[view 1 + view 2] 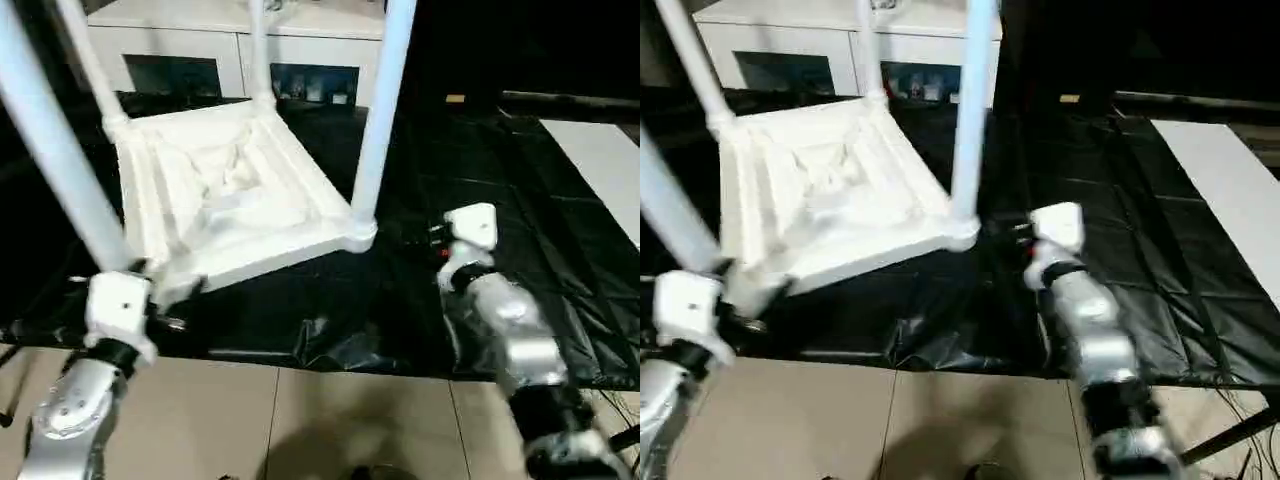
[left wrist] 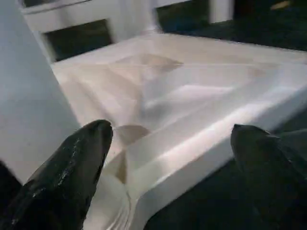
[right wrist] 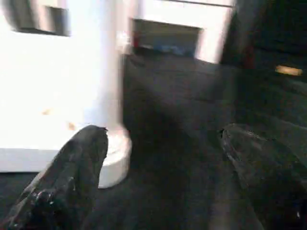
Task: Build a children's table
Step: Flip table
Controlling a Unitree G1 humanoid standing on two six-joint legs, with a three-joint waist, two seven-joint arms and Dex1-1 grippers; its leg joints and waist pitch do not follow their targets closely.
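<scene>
Resting upside down on black sheeting point(image 1: 520, 210), white table top point(image 1: 225, 190), four legs point(image 1: 380, 110) socketed upward, left claw point(image 2: 168, 158) gaping at near corner, right claw point(image 3: 163, 163) spread wide, white cabinet point(image 1: 240, 45) upper left.

Black sheet point(image 1: 520, 230) over beige tile floor point(image 1: 330, 420); white glass-door cabinet point(image 1: 230, 50) behind

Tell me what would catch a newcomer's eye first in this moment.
The upside-down white tabletop on the black sheet, ribbed underside showing, with white legs rising from its corner sockets. The left gripper hangs open at the near left corner, and the right gripper stands open beside the near right leg. A white cabinet stands behind.
</scene>
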